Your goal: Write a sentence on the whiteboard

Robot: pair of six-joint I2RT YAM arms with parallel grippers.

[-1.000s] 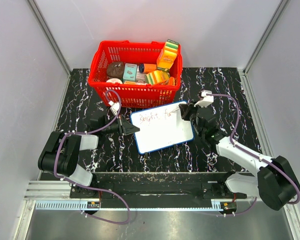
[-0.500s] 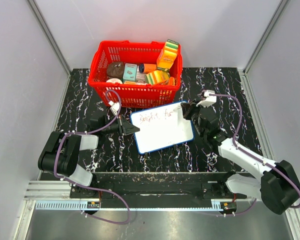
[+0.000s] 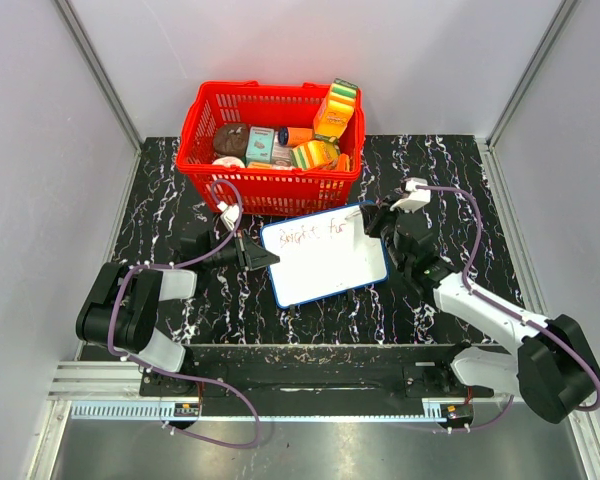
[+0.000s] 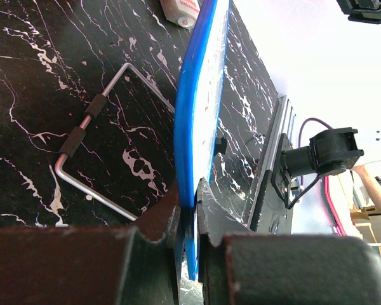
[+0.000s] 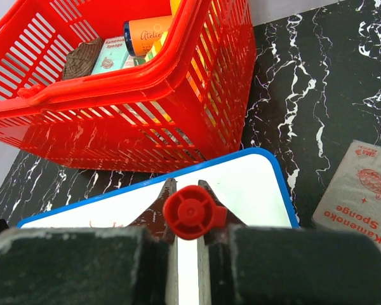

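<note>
Top external: left arm (image 3: 130,310) at the near left of the table (image 3: 160,200), reaching right. Left jaws are clamped on the left edge of the whiteboard (image 3: 325,262). Left wrist view shows the board (image 4: 192,121) edge-on, with its blue frame pinched between the two fingers. A bent metal wire (image 4: 92,159) with two black sleeves lies on the table beside it.

The board sits mid-table, just in front of the basket (image 3: 192,135) and skewed, its right end farther back. Cannot tell whether it lies flat or is held a bit off the table. The sentence (image 3: 315,235) is one line of thin red scrawl along the far part of the board; the rest of the white face is bare. The words look like "Bright fur".

The red basket stands at the back centre, full of small packs and boxes. Right wrist view has it (image 5: 114,121) just beyond the board's far edge (image 5: 247,184).

The marker (image 3: 357,214) slants over the board's far right corner, near the end of the scrawl. Cannot tell if its tip touches. Right jaws are clamped on the marker, whose red end cap (image 5: 189,212) is squeezed between the fingers in the right wrist view. A grey sponge pack (image 5: 359,187) lies flat on the table right of the board. Right arm (image 3: 500,320) runs from the near right in toward the board.
</note>
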